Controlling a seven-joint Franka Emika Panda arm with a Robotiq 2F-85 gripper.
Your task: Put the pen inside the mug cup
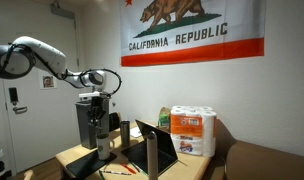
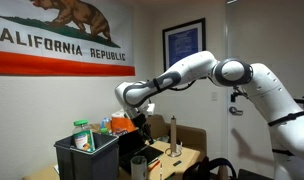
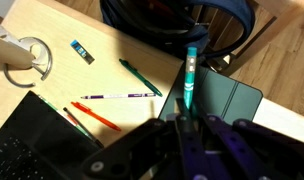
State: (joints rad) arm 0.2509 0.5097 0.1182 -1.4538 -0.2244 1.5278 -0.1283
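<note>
My gripper point(image 3: 189, 122) is shut on a teal pen point(image 3: 190, 78) that sticks out past the fingertips, held above the desk. The wooden paper-towel holder post on a curved metal base stands at the top left of the wrist view, well away from the held pen. The gripper also shows in both exterior views point(image 2: 139, 125), hanging over the desk. I can make out a mug below the gripper in the exterior views.
A green pen point(image 3: 140, 75), a white pen point(image 3: 117, 96) and an orange pen point(image 3: 92, 117) lie on the desk. An open laptop point(image 3: 22, 148) point(image 1: 157, 150), a dark green folder point(image 3: 230, 100), a dark tumbler point(image 1: 125, 132) point(image 2: 173, 130), a black bin point(image 2: 87, 158) and paper rolls point(image 1: 195, 130) stand around.
</note>
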